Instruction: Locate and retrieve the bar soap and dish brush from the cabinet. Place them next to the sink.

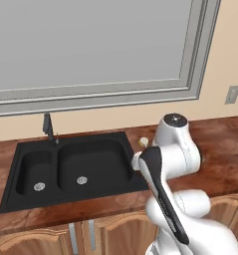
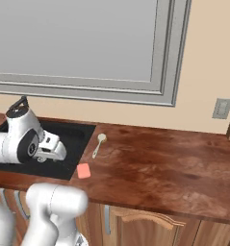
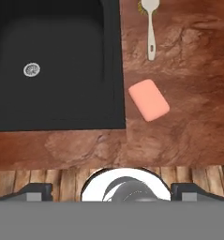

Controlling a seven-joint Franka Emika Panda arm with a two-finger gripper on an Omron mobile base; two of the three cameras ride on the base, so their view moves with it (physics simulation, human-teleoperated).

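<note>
The salmon-pink bar soap (image 3: 149, 99) lies flat on the wood counter just right of the black sink (image 3: 114, 70), also seen at the sink's front right corner (image 2: 83, 170). The cream-handled dish brush (image 3: 151, 28) lies a little behind the soap, with its bristle head toward the wall (image 2: 99, 144). My gripper (image 3: 111, 190) hangs above the counter's front edge, open wide and holding nothing, its dark fingertips (image 3: 36, 191) far apart. The soap sits ahead of it and slightly to the right. The cabinet is in view.
A slim black faucet (image 1: 49, 128) stands behind the sink's (image 1: 21, 199) left basin. A large window runs along the wall above. A wall outlet (image 2: 223, 108) sits at the far right. Bare wood counter (image 2: 174, 168) stretches right of the brush. Lower cabinet doors (image 1: 115, 234) line the front.
</note>
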